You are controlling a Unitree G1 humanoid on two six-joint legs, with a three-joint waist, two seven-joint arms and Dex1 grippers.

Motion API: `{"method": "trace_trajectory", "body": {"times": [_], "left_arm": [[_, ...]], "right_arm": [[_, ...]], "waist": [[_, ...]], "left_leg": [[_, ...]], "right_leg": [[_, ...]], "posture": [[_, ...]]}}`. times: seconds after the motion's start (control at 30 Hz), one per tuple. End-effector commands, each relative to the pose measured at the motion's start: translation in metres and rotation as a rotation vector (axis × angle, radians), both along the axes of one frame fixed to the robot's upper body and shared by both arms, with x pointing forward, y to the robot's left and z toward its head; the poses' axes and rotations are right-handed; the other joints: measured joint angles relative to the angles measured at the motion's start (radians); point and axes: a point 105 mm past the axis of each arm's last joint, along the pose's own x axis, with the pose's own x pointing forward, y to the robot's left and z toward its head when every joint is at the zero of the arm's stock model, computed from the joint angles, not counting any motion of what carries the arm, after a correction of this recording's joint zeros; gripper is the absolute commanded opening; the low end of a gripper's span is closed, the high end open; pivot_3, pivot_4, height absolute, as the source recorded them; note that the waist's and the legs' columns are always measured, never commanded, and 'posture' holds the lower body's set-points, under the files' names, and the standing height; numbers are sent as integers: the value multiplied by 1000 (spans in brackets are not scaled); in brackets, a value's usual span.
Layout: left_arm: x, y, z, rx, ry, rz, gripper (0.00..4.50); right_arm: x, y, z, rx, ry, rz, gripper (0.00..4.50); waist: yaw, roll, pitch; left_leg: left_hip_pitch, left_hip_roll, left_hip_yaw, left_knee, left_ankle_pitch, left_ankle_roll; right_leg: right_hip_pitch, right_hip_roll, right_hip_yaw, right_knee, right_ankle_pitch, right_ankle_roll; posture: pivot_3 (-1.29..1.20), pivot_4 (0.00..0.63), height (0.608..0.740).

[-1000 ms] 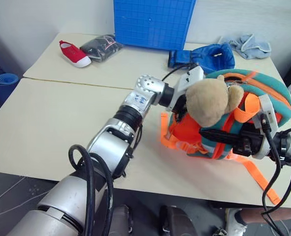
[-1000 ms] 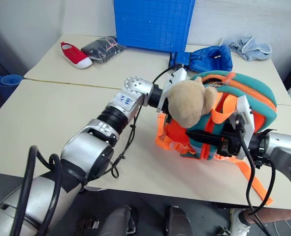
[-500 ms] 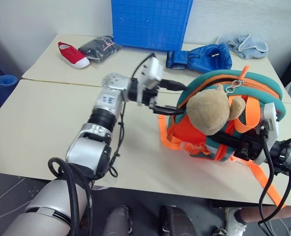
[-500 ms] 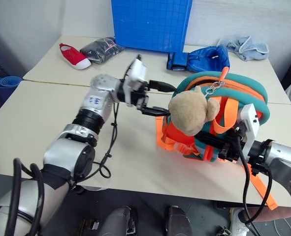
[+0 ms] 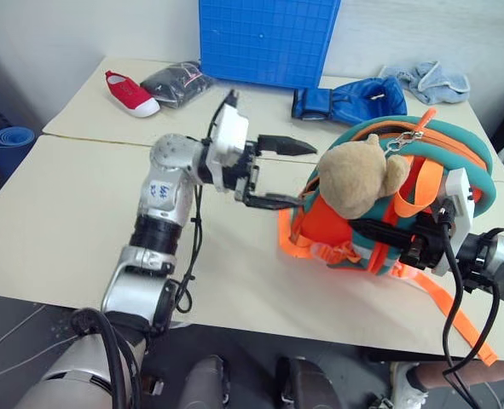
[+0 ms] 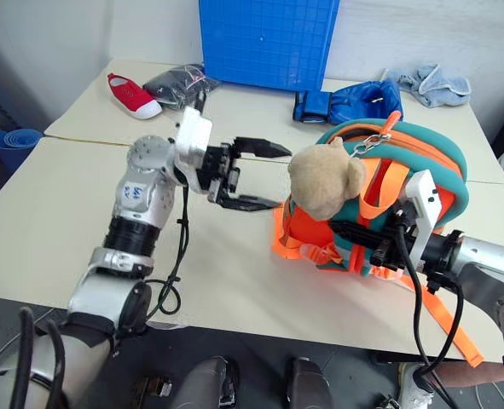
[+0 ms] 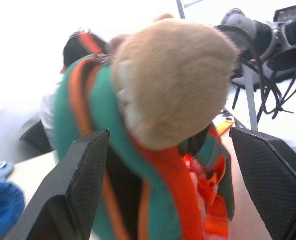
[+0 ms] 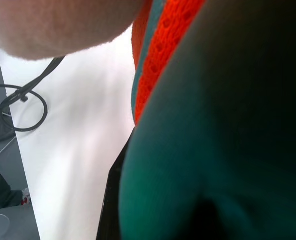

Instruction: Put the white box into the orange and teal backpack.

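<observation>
The orange and teal backpack [image 5: 443, 158] stands upright on the table at the right, its tan plush toy [image 5: 354, 175] hanging on the front. My right gripper [image 5: 367, 230] is shut on the backpack's teal front edge, just below the toy. My left gripper [image 5: 306, 175] hovers open a little to the left of the backpack, pointing at it, with nothing between its fingers [image 7: 82, 185]. The right wrist view shows teal fabric [image 8: 228, 150] and orange webbing [image 8: 168, 55] pressed close. The white box is out of view.
At the back of the table are a blue crate [image 5: 264, 38], a blue boxing glove [image 5: 350, 98], a light blue cloth [image 5: 426, 81], a red shoe [image 5: 130, 92] and a dark packet [image 5: 176, 81]. An orange strap [image 5: 460, 328] trails over the front edge.
My left gripper has pulled back leftward from the backpack, beside the plush toy, and opened. My right gripper kept its hold on the backpack.
</observation>
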Motion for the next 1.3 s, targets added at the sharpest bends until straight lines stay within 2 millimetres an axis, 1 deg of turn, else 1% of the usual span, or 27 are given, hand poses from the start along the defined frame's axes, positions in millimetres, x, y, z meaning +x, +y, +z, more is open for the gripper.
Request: {"method": "trace_trajectory", "body": {"times": [0.03,0.13,0.23,0.33,0.53,0.63,0.67,0.73,0.77,0.83,0.9,0.93,0.97,1.0,1.07,1.13,1.2,1.23,1.3], "left_arm": [[-9,-15,11,-28,-78,6,4032],[-12,-26,18,-94,-63,-6,4032],[-17,-29,23,-136,-37,-29,4032],[-16,-28,20,-129,-30,-25,3456],[-13,-22,17,-115,1,-18,1664],[-7,-16,18,-112,4,7,928],[-3,-11,19,-101,10,21,759],[14,5,31,-106,56,80,449],[28,16,38,-112,69,149,449],[45,30,47,-123,86,231,449],[63,41,49,-127,120,320,449],[73,48,40,-88,146,382,449],[82,54,28,-28,176,438,449],[87,59,19,15,194,471,449],[94,72,-7,77,276,521,449],[96,78,-24,101,337,540,449],[94,77,-49,186,338,542,449],[90,73,-68,223,361,528,449],[82,63,-87,216,444,481,449]], "right_arm": [[-6,9,4,-1,-2,54,0],[-7,12,6,7,-14,70,0],[-7,12,6,7,-17,67,0],[-8,11,4,11,-15,59,0],[-11,8,0,17,-8,45,0],[-12,8,-1,23,-8,38,0],[-13,8,-2,21,-7,37,0],[-18,8,-2,32,-2,48,0],[-21,6,-1,36,1,46,0],[-25,3,-1,38,4,38,0],[-28,0,-2,43,9,23,0],[-30,-2,-3,45,10,12,0],[-31,-3,-4,51,10,1,0],[-32,-4,-4,56,10,-5,0],[-34,-6,-4,82,-3,-29,0],[-36,-7,-5,97,-9,-42,0],[-38,-8,-8,97,-10,-59,0],[-38,-11,-9,99,-19,-78,0],[-36,-14,-11,102,-37,-107,0]], "waist": [[0,0,0],[0,0,0],[0,0,0],[0,0,0],[1,0,0],[1,0,0],[1,0,0],[1,0,0],[1,0,0],[1,0,0],[1,0,0],[3,0,0],[4,0,0],[4,0,0],[3,0,0],[1,0,0],[3,0,0],[3,0,0],[4,0,0]], "left_leg": [[0,0,0,0,0,0],[1,0,0,0,0,0],[1,0,1,0,0,0],[1,0,0,0,0,0],[1,0,0,0,0,0],[1,0,0,0,0,0],[1,0,0,0,0,0],[1,0,0,0,0,0],[1,0,0,0,0,0],[1,0,0,0,1,0],[1,0,1,0,0,1],[1,-1,1,-1,0,1],[1,-1,1,0,0,1],[1,-1,1,-1,0,1],[1,-2,1,-1,0,1],[1,-1,1,-1,0,1],[1,-1,1,0,0,1],[1,-1,1,0,0,1],[1,-1,1,0,0,1]], "right_leg": [[0,0,0,0,0,0],[0,0,1,-1,0,0],[0,0,1,-1,0,0],[0,0,1,-1,0,0],[0,0,1,-1,0,0],[0,0,1,-1,0,0],[0,0,1,-1,0,0],[0,0,1,-1,0,0],[0,1,1,-1,0,0],[-1,1,0,-1,0,0],[-1,1,-1,-1,0,0],[0,1,-3,-1,0,0],[0,1,-6,-1,0,0],[0,1,-8,-1,0,0],[0,2,-9,-1,0,0],[0,2,-9,0,0,0],[-1,2,-9,1,0,0],[0,2,-9,1,0,0],[0,1,-9,1,0,0]], "posture": [[0,150,740],[0,150,740],[0,150,740],[0,150,740],[0,150,740],[0,150,740],[0,150,740],[0,150,740],[0,150,740],[0,150,740],[0,150,740],[0,150,740],[0,150,740],[0,150,740],[0,150,740],[0,150,740],[0,150,740],[0,150,740],[0,150,740]]}}
